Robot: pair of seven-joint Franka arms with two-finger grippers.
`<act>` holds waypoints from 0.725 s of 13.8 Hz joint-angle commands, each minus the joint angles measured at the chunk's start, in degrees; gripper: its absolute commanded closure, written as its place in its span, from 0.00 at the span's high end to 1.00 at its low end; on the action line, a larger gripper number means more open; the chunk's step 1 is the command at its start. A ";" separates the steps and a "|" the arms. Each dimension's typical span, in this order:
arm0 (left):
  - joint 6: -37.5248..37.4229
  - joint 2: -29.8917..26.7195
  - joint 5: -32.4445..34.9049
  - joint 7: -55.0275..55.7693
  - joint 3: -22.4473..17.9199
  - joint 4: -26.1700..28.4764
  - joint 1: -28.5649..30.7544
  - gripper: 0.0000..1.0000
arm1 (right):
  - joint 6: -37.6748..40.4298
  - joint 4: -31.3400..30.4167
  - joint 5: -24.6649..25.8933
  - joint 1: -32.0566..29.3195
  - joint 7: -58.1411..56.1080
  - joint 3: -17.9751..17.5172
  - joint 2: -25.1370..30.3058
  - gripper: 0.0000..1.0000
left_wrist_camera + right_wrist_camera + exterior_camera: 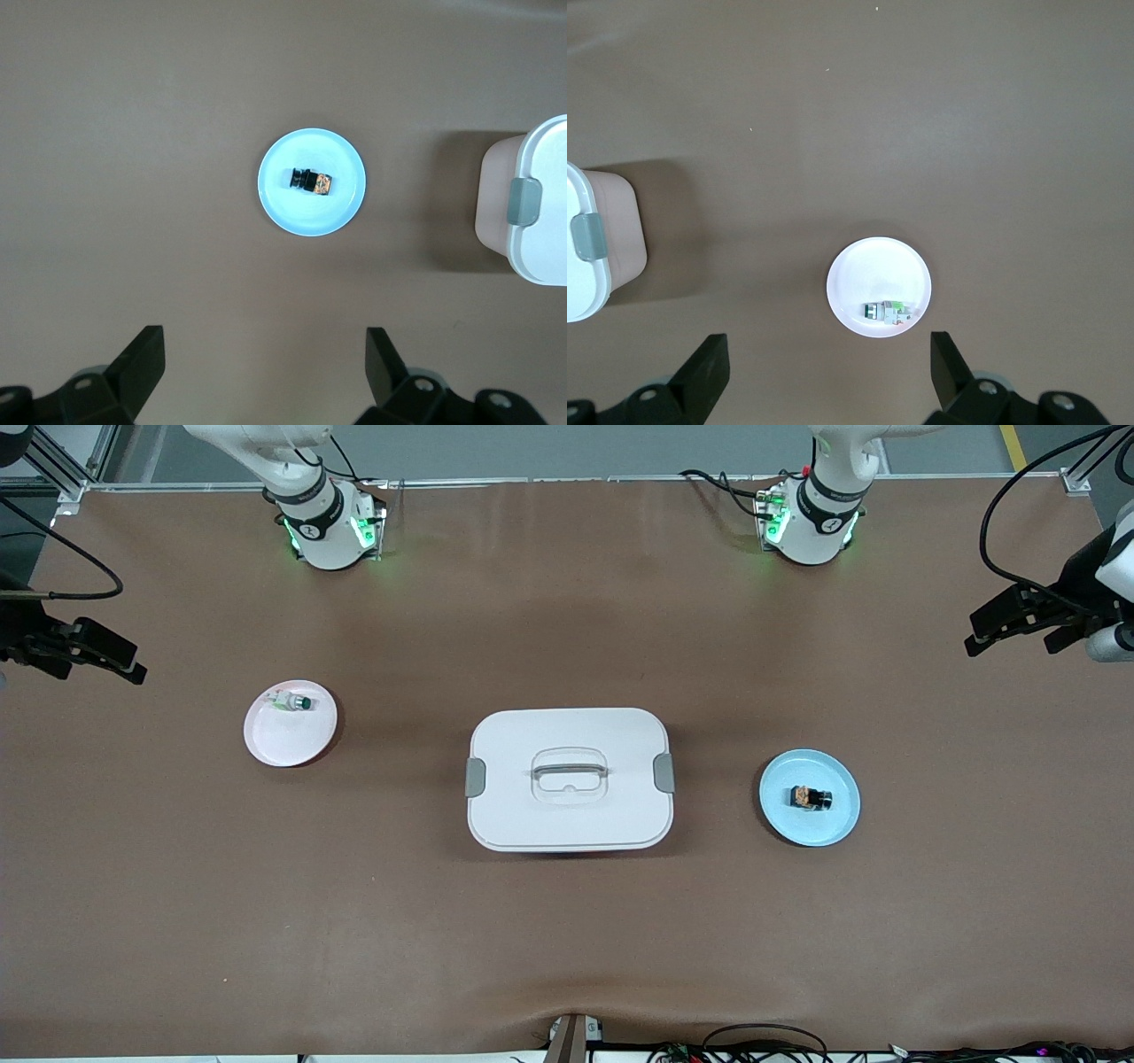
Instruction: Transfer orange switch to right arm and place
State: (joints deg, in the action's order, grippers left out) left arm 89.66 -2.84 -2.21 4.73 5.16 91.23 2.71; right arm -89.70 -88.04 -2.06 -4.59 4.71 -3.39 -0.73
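1. The left gripper (261,372) hung high at the left arm's end of the table, fingers (142,359) spread wide with nothing between them.
2. Seen from its wrist, it looked straight down on the blue plate (341,212), well clear of it.
3. The switch (311,181) lay on its side near the middle of that plate, black body with the orange-brown end pointing toward the box (542,239).
4. In the front view the left gripper (997,633) showed at the table's edge, up in the air, and the switch (811,798) sat untouched on the blue plate (837,824).
5. The right gripper (828,372) hung the same way at the right arm's end, its fingers (707,363) also spread and empty.
6. Under it was the pink plate (859,274), with a small white part (888,311) with a green tip lying close to the rim.
7. From the front, the right gripper (120,660) hovered by the table's edge; the pink plate (275,748) lay on the table toward that arm's end, the white part (291,702) on the side of it farther from the camera.
8. The white box (567,815), lid on, gray latches at both ends and a handle recessed in the top, stood between the 2 plates at mid-table, well apart from each.
9. Both arms waited; neither touched anything on the brown table (567,957).
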 commanded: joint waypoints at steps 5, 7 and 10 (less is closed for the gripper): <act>-1.15 0.64 0.19 -0.78 0.55 -1.32 0.63 1.00 | 0.22 -0.37 -0.66 -0.51 0.21 -0.30 0.82 1.00; -1.24 1.08 0.19 -0.52 0.37 -1.31 0.72 1.00 | 0.14 -0.46 -0.66 -0.50 0.21 -0.30 0.82 1.00; -1.15 1.17 0.19 -0.25 0.37 -1.40 0.63 1.00 | 0.05 -0.46 -0.66 -0.68 0.21 -0.30 0.82 1.00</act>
State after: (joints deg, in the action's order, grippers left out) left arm 89.61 -2.30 -2.21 4.73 5.16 91.23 2.90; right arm -89.73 -88.04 -2.07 -4.59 4.71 -3.35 -0.73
